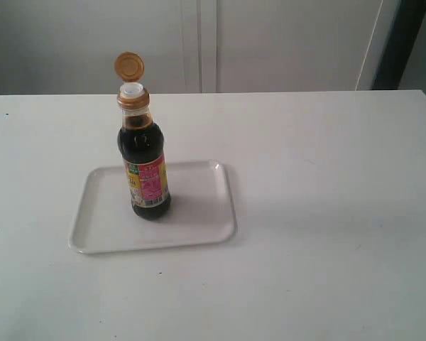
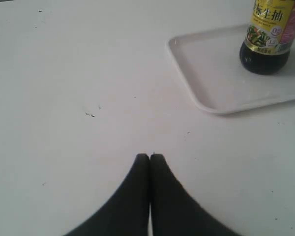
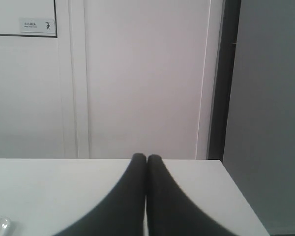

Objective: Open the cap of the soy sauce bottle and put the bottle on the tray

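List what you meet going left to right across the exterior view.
The tray's left rim → soy sauce bottle, its cap flipped open → the tray's right rim → dark vertical strip beyond the table.

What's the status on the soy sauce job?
Left pincer shut, empty; right pincer shut, empty. Soy sauce bottle upright on tray, cap flipped open. Nothing seen in the way.

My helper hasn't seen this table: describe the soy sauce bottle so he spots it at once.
On the white table lies a flat white tray; the soy sauce bottle stands upright on it. It alone is dark, with a pink and yellow label and an orange cap flipped open.
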### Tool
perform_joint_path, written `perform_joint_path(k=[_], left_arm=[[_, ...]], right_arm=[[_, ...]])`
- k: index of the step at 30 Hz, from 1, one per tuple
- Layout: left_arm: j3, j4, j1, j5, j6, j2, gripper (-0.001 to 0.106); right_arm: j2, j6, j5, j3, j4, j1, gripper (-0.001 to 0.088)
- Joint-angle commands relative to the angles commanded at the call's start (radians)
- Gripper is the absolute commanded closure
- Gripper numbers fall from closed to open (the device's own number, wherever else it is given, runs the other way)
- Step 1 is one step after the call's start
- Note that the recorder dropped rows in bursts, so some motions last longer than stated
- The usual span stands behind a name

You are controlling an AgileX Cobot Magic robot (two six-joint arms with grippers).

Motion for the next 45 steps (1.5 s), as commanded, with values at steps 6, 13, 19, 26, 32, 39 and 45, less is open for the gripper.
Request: perform_joint_path(k=[6, 13, 19, 26, 32, 39, 45], left_arm=[[0.0, 0.0, 0.0, 0.0, 0.0, 0.0, 0.105], [0.0, 0.0, 0.0, 0.0, 0.0, 0.0, 0.105], [0.0, 0.0, 0.0, 0.0, 0.0, 0.0, 0.105], [0.0, 0.0, 0.0, 0.0, 0.0, 0.0, 0.105], [0.0, 0.0, 0.0, 0.0, 0.0, 0.0, 0.105], [0.0, 0.0, 0.0, 0.0, 0.0, 0.0, 0.105], [0.0, 0.0, 0.0, 0.0, 0.0, 0.0, 0.105]], right_arm=[[0.0, 0.0, 0.0, 0.0, 0.0, 0.0, 0.0868], [0.0, 0.0, 0.0, 0.0, 0.0, 0.0, 0.0868], [0.0, -0.003, 0.005, 0.0, 0.0, 0.0, 0.0868], [-0.043, -0.003, 0.007, 0.12, 0.018, 0.0, 0.0868], [-0.122, 0.0, 0.063, 0.227, 0.026, 0.0, 0.0868], [-0.122, 0.0, 0.134, 0.265, 0.026, 0.0, 0.0868], [-0.122, 0.0, 0.194, 0.265, 0.026, 0.0, 0.0868]])
